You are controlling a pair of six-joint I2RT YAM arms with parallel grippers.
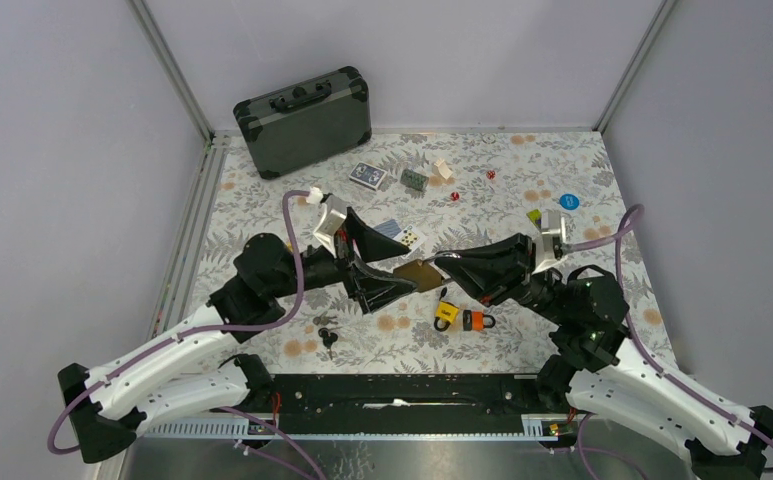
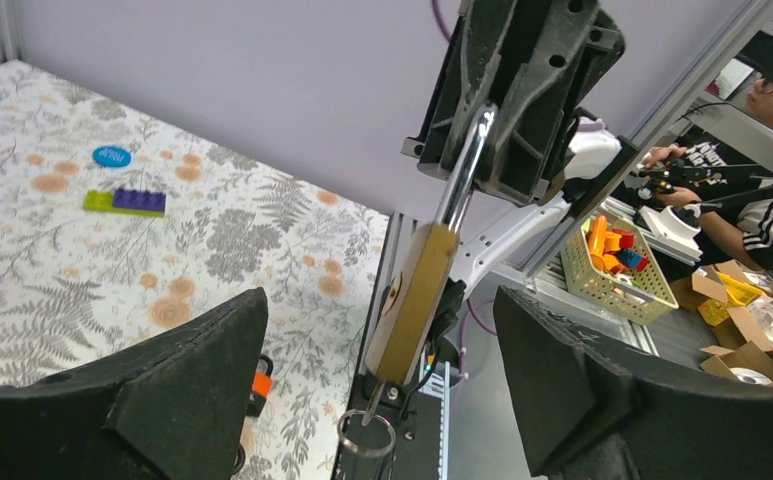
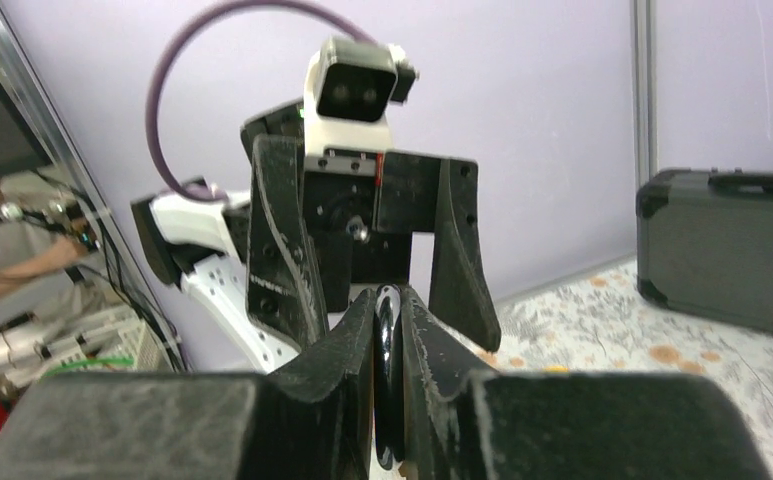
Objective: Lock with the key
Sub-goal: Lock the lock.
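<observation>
A brass padlock (image 1: 420, 273) hangs in the air between my two grippers. My right gripper (image 1: 452, 266) is shut on its steel shackle (image 3: 388, 370), which shows edge-on between the pads. In the left wrist view the padlock body (image 2: 414, 300) hangs from the shackle (image 2: 465, 165). A key with a ring (image 2: 367, 432) sticks out of the body's lower end. My left gripper (image 2: 380, 330) is open, one jaw on each side of the padlock body, touching neither it nor the key. The left gripper's fingers (image 3: 280, 250) also show spread apart in the right wrist view.
A yellow padlock (image 1: 446, 315) and an orange padlock (image 1: 478, 320) lie on the table under the grippers. Loose keys (image 1: 326, 335) lie front left. A dark case (image 1: 304, 120) stands at the back, with cards (image 1: 368, 176) and dice nearby and a blue disc (image 1: 569, 201) far off to the right.
</observation>
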